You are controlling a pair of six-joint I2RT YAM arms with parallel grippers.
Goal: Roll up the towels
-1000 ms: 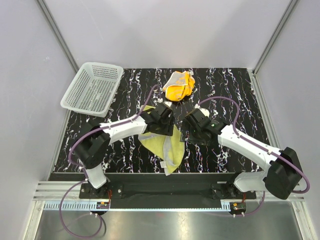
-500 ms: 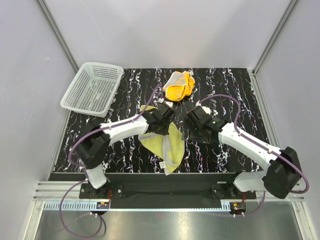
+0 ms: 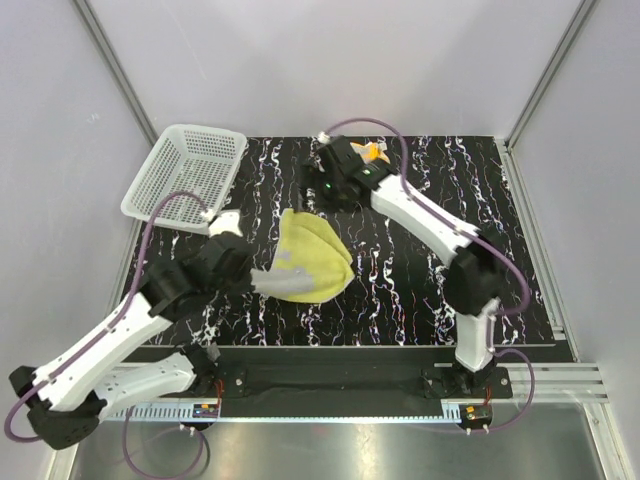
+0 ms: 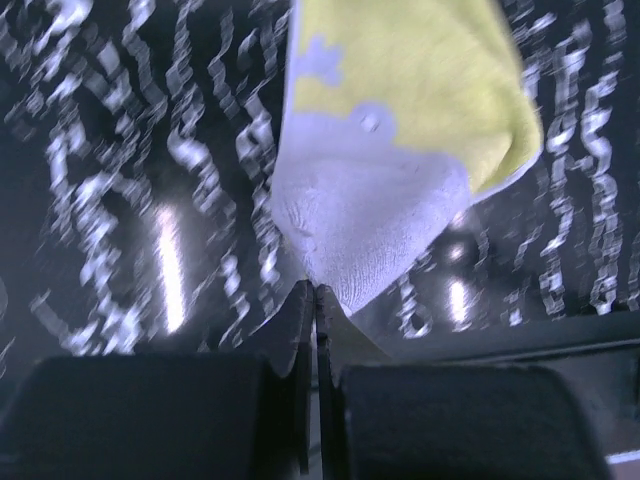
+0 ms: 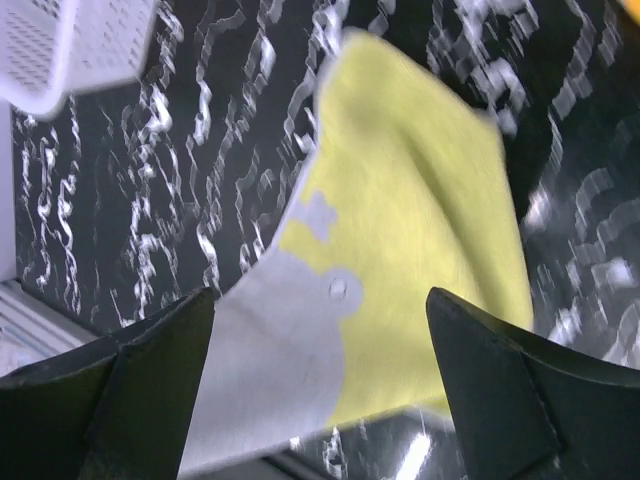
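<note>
A black table (image 3: 420, 200) veined with white was seen under both arms. A white plastic mesh basket (image 3: 185, 178) was set at its far left corner, jutting past the edge. The pale yellow towel (image 3: 310, 258) was spread in loose folds near the middle of the table, well apart from the basket. Its pale grey corner (image 4: 370, 220) was drawn toward the left arm. That corner was pinched by the left gripper (image 4: 312, 300), whose jaws were clenched tight on it. The corner was lifted off the table. The orange towel (image 3: 375, 152) was bunched at the far edge and mostly hidden behind the right arm. The right gripper (image 5: 318, 300) was held spread wide above the yellow towel, with nothing grasped.
</note>
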